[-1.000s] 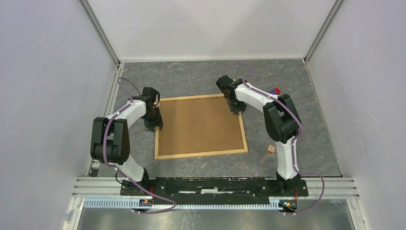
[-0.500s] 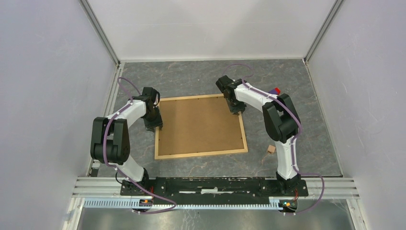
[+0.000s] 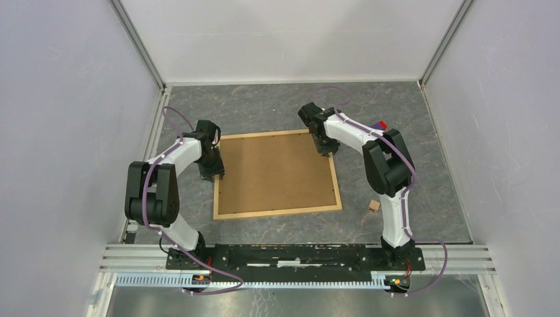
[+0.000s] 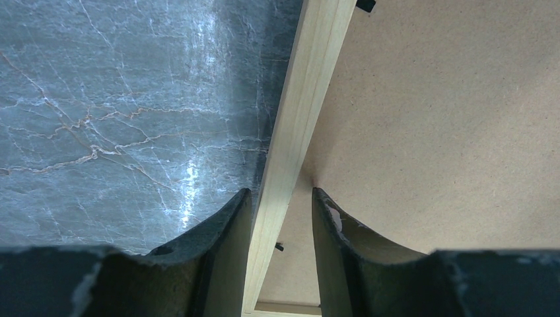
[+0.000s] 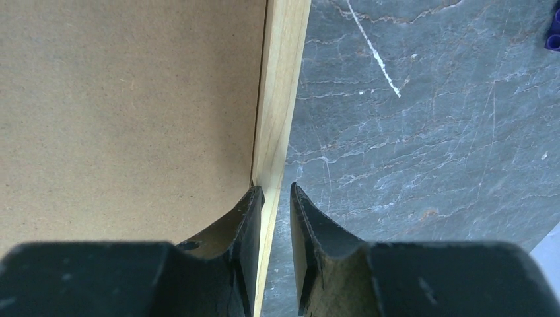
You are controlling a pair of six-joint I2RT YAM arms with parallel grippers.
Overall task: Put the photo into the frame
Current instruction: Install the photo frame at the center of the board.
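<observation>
Grey marbled stone makes up the bench (image 3: 277, 105), closed in by pale walls (image 3: 66, 99) on three sides, and the frame (image 3: 276, 173) lies flat near its middle, face down, its brown backing panel (image 3: 264, 158) turned up toward us inside the light wood strips. We cannot find the photo in any view; it may lie under the panel, though nothing shows it. The left gripper (image 4: 280, 191) stands astride the frame's left strip, its jaws spread with a thin gap on either side, so we judge it is not clamping. The right gripper (image 5: 274, 186) sits on the right strip near the far corner, its jaws part shut over the wood, with a gap at the outer finger, not pinching it. A small wooden block (image 3: 374, 206) rests on the bench near the right arm, well apart from the frame, and a blue item (image 3: 378, 124) peeks out behind that arm. We judge the backing to be seated and the closing or turning over of the frame to be what remains, but with the picture side hidden we cannot confirm it.
</observation>
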